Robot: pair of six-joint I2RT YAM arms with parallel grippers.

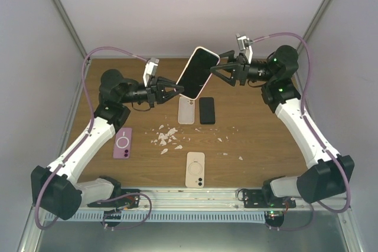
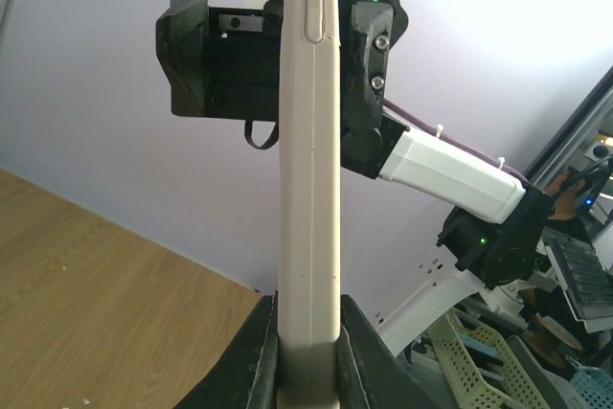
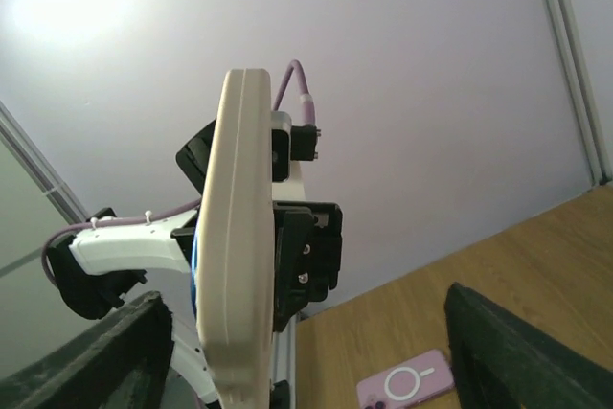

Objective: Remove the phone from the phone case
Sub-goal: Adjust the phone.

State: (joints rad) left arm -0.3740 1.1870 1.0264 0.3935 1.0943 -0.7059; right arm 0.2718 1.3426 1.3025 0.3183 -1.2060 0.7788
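The phone in its beige phone case (image 1: 198,72) is held up in the air above the table, tilted, with its dark screen facing the top camera. My left gripper (image 1: 177,91) is shut on the lower corner, and in the left wrist view the case's edge (image 2: 308,189) rises straight up from between the pads (image 2: 259,352). My right gripper (image 1: 216,70) stands open around the upper right corner. In the right wrist view its two fingers (image 3: 115,352) are wide apart on either side of the case (image 3: 235,237), with a gap to each.
On the wooden table (image 1: 266,128) lie a pale empty case (image 1: 186,110), a black phone (image 1: 207,110), a pink cased phone (image 1: 123,143) and a beige cased phone (image 1: 195,169). White scraps (image 1: 168,137) are scattered in the middle.
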